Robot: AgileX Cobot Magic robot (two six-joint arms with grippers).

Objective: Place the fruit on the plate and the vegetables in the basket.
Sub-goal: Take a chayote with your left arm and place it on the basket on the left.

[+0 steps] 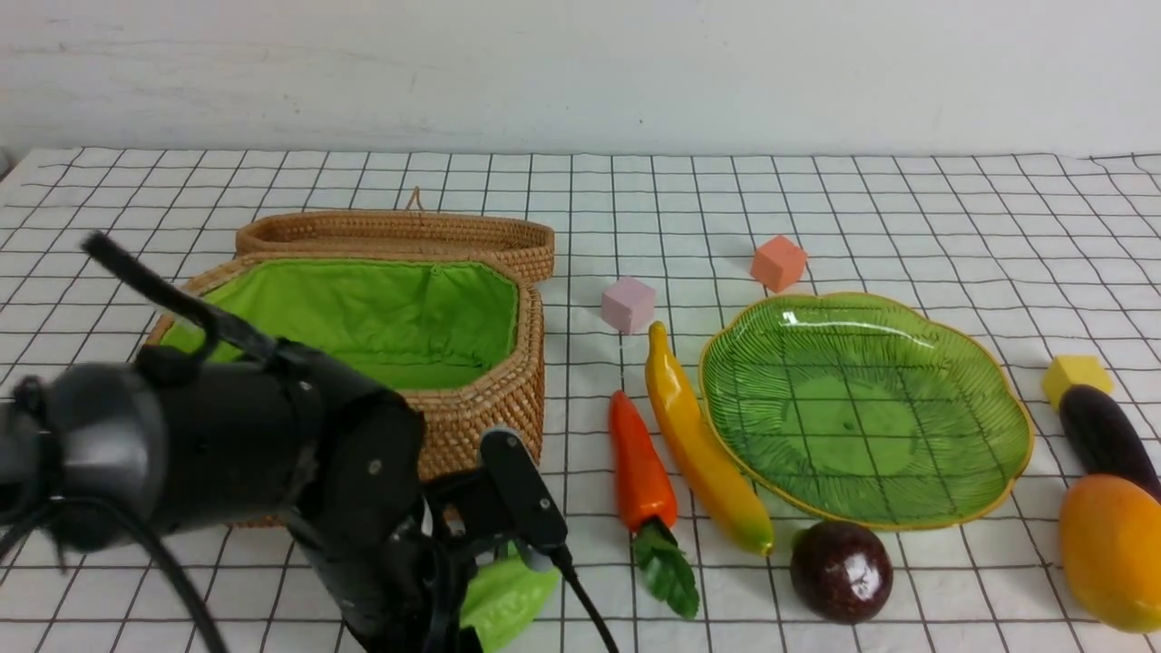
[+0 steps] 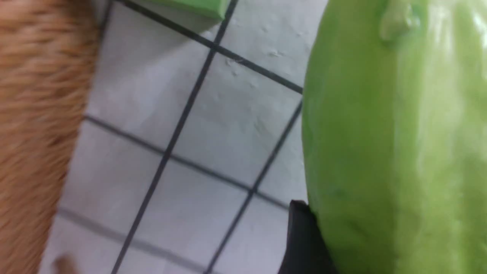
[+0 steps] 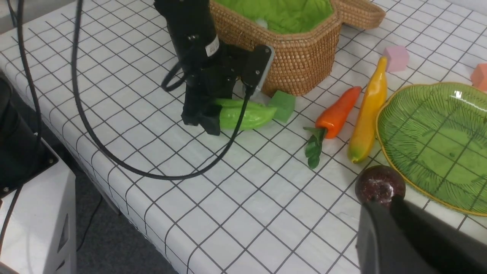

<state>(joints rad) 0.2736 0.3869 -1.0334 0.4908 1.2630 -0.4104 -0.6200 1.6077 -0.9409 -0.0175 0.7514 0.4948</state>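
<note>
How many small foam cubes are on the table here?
4: pink cube beside the basket; orange cube behind the plate; yellow cube at the eggplant's far end; green cube beside the gourd, hidden by the left arm in the front view. Others may be hidden.

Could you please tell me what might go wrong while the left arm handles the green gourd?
1. The left gripper seems to hold the light green lumpy gourd by one end; it could pivot or slip when lifted.
2. The small green foam cube and tan woven wicker basket wall sit close; the swinging gourd may hit them.
</note>
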